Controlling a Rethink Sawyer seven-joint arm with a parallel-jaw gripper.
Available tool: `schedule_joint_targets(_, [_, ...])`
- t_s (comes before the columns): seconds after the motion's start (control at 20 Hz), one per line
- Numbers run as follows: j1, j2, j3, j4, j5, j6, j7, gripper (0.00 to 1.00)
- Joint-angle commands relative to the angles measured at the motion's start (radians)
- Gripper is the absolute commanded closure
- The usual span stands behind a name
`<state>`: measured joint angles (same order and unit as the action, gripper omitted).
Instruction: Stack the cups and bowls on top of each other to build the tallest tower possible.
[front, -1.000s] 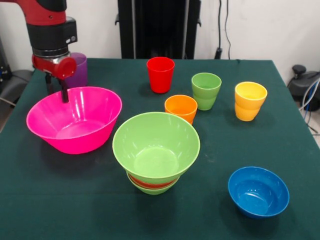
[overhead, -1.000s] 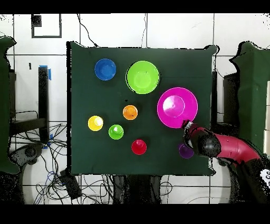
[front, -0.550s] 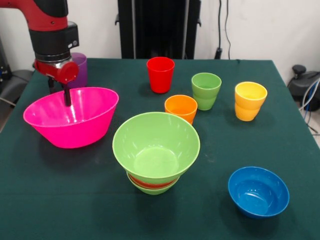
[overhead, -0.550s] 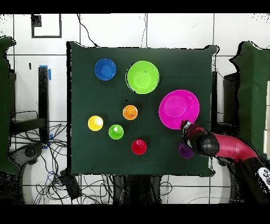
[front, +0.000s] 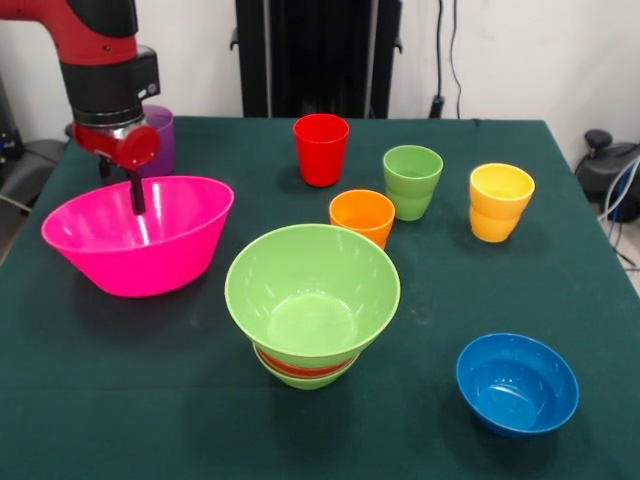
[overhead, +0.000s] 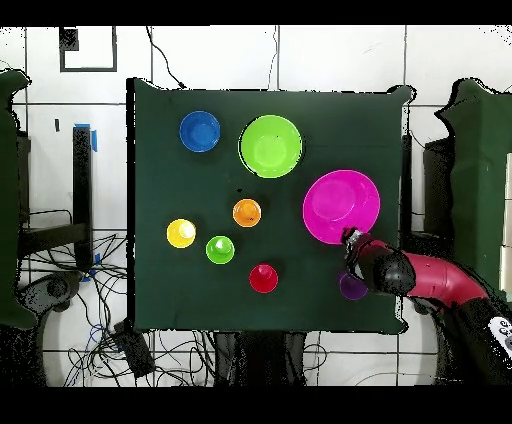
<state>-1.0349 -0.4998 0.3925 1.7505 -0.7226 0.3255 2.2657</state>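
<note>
Gripper (front: 135, 192) open at far rim of pink bowl (front: 150, 262), far-left on counter (front: 420, 300); green stack (front: 312, 300) lies right, nearer camera.

The tool (front: 122, 188), open at the pink bowl (front: 137, 236) rim, has pushed it — tilted, shifted slightly outward.

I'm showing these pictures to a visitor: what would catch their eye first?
Probably the huge pink bowl at the front view's left, tilted, with the red arm's gripper open at its far rim. Next, the tower at table centre: a large green bowl nested on smaller ones, a red-orange rim showing beneath.
</note>
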Motion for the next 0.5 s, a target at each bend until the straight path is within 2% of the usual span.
schedule_joint_targets(0.05, [-0.007, -0.021, 0.105, 0.006, 0.002, 0.064, -0.16, 0.0])
schedule_joint_targets(0.25, [-0.025, -0.062, 0.127, 0.031, 0.027, 0.077, -0.145, 0.0])
schedule_joint_targets(0.5, [-0.017, -0.112, 0.126, 0.05, 0.022, 0.069, -0.119, 0.0])
